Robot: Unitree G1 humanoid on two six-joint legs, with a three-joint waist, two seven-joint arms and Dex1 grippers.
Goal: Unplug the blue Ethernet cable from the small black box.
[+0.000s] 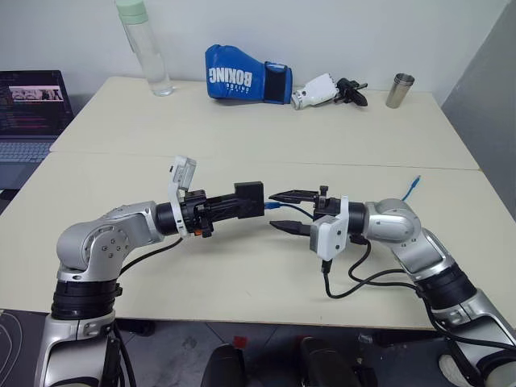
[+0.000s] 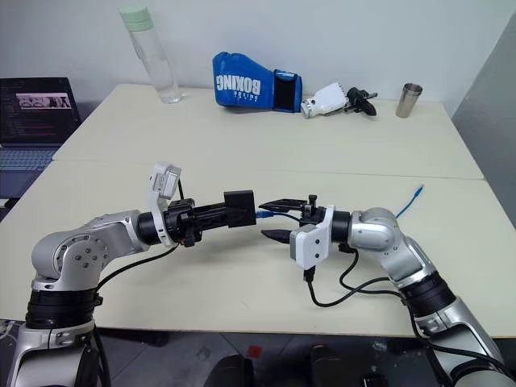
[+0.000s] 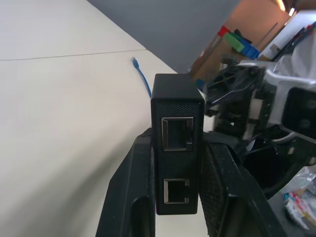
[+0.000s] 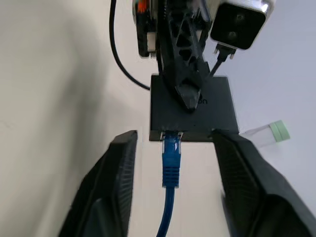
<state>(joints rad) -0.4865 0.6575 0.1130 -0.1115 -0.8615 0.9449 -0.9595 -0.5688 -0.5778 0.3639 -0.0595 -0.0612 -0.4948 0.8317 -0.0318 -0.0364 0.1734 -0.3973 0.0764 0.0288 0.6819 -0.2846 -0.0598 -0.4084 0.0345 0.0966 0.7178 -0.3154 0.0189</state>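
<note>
My left gripper (image 1: 231,206) is shut on the small black box (image 1: 249,193) and holds it above the table, pointing toward the right arm. The blue Ethernet cable (image 4: 171,159) has its plug seated in the box's edge that faces my right gripper (image 1: 272,211). That gripper is open, with one finger on each side of the plug and touching neither it nor the box. In the left wrist view the box (image 3: 177,148) shows two empty ports on the near edge. The cable's far end (image 1: 414,185) lies on the table to the right.
At the table's back stand a blue boxing glove (image 1: 246,83), a clear water bottle (image 1: 146,48), a metal cup (image 1: 399,90) and a white-and-black device (image 1: 326,91). A laptop (image 1: 32,113) sits at far left. A black cable (image 1: 355,282) loops under my right wrist.
</note>
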